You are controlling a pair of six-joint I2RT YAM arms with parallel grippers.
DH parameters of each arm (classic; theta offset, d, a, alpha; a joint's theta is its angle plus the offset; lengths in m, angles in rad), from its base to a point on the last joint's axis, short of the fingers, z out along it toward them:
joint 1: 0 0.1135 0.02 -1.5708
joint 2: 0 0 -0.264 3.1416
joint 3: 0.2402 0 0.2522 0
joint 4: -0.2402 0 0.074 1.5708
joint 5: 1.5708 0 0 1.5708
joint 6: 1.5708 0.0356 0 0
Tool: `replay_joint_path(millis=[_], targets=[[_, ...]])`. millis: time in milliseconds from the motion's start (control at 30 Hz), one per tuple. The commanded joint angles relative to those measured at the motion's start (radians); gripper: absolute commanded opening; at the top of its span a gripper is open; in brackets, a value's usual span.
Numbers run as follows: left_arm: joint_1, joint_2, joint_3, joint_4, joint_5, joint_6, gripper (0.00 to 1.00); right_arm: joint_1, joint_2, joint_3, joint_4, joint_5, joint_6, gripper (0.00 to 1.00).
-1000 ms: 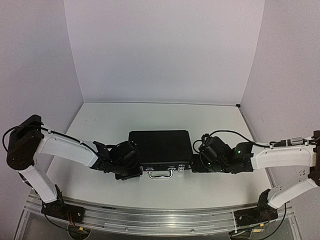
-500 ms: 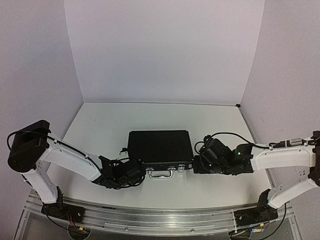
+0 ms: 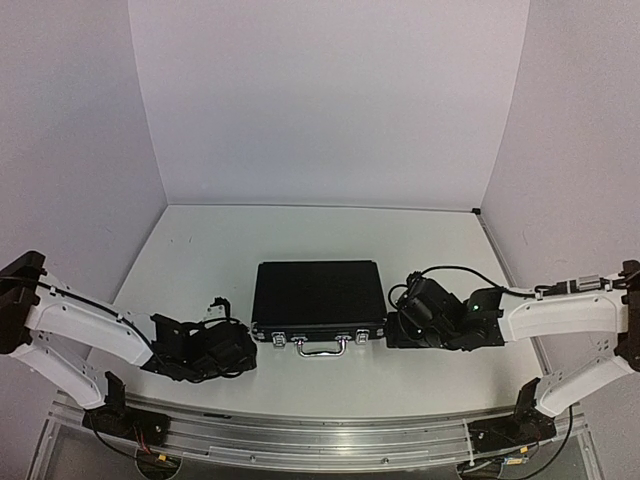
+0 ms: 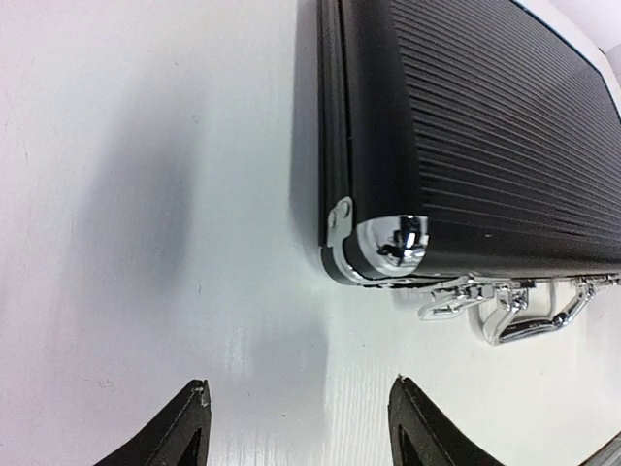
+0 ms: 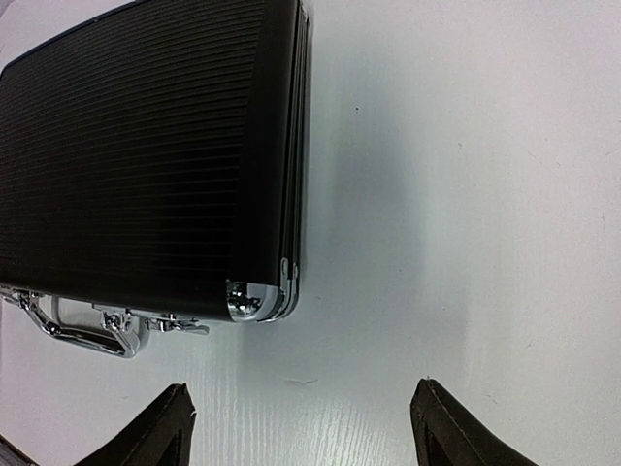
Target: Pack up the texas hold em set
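The white table (image 3: 300,240) fills the floor of a white-walled booth, and the case (image 3: 318,295) lies flat near its middle, closer to the near edge than to the back wall. The case is black with a ribbed top, and its lid is down on the base. Its long front side faces the arm bases.

The left arm (image 3: 80,325) reaches low across the table from the left. The right arm (image 3: 560,315) reaches in low from the right, with a green light showing on it.

The left gripper (image 3: 246,352) rests low, near the case's near-left corner but apart from it. In its wrist view the fingers (image 4: 189,432) are spread wide with only bare table between them, and the case stands beyond their tips. The right gripper (image 3: 392,326) sits just beside the case's right end. From above I cannot tell whether it touches. Its wrist view shows the fingers (image 5: 437,427) wide apart and holding nothing, with the case's corner ahead of them and a strip of table between.

The silver handle (image 3: 322,347) juts from the front side and lies towards the table. A small silver latch (image 3: 277,338) sits on each side of it. Whether the latches are fastened I cannot tell. A chrome cap (image 4: 388,241) covers the near-left corner
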Motion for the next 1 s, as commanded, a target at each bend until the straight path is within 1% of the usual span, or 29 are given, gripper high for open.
replay_joint_path(millis=[0, 33, 67, 100, 133, 167, 200, 267, 300, 367, 433, 500, 600, 633, 667, 800, 967], targets=[[0.000, -0.132, 0.103, -0.081, -0.021, 0.072, 0.89, 0.001, -0.021, 0.044, -0.004, 0.008, -0.044, 0.78], [0.008, -0.169, 0.138, -0.126, -0.032, 0.081, 0.97, -0.001, -0.040, 0.049, -0.007, 0.020, -0.052, 0.80], [0.018, -0.203, 0.173, -0.171, -0.039, 0.087, 0.99, -0.001, -0.056, 0.053, -0.013, 0.034, -0.059, 0.85], [0.048, -0.232, 0.213, -0.214, -0.036, 0.103, 1.00, -0.003, -0.078, 0.056, -0.019, 0.060, -0.073, 0.92], [0.088, -0.254, 0.260, -0.261, -0.028, 0.111, 1.00, -0.006, -0.100, 0.060, -0.027, 0.091, -0.092, 0.96], [0.131, -0.273, 0.303, -0.301, -0.014, 0.121, 1.00, -0.010, -0.120, 0.064, -0.035, 0.119, -0.117, 0.98], [0.194, -0.289, 0.327, -0.306, 0.029, 0.166, 1.00, -0.024, -0.138, 0.069, -0.041, 0.143, -0.148, 0.98], [0.342, -0.305, 0.363, -0.298, 0.132, 0.252, 1.00, -0.080, -0.168, 0.088, -0.065, 0.156, -0.193, 0.98], [0.407, -0.300, 0.378, -0.298, 0.173, 0.291, 1.00, -0.134, -0.174, 0.105, -0.091, 0.137, -0.211, 0.98], [0.576, -0.267, 0.398, -0.299, 0.256, 0.355, 1.00, -0.283, -0.173, 0.139, -0.159, 0.040, -0.215, 0.98], [0.739, -0.215, 0.396, -0.265, 0.399, 0.413, 1.00, -0.442, -0.172, 0.152, -0.183, -0.030, -0.227, 0.98], [0.869, -0.166, 0.383, -0.221, 0.497, 0.448, 1.00, -0.592, -0.180, 0.156, -0.184, -0.058, -0.241, 0.98], [0.999, -0.147, 0.334, -0.164, 0.590, 0.465, 1.00, -0.759, -0.181, 0.170, -0.185, -0.152, -0.263, 0.98], [1.030, -0.155, 0.317, -0.148, 0.606, 0.470, 1.00, -0.798, -0.178, 0.177, -0.187, -0.163, -0.267, 0.98], [1.044, -0.169, 0.305, -0.143, 0.592, 0.473, 1.00, -0.809, -0.178, 0.182, -0.189, -0.145, -0.287, 0.98], [1.052, -0.241, 0.262, -0.144, 0.555, 0.490, 1.00, -0.811, -0.205, 0.177, -0.191, -0.092, -0.323, 0.98], [1.054, -0.293, 0.240, -0.167, 0.511, 0.491, 1.00, -0.811, -0.245, 0.148, -0.188, -0.098, -0.303, 0.98]])
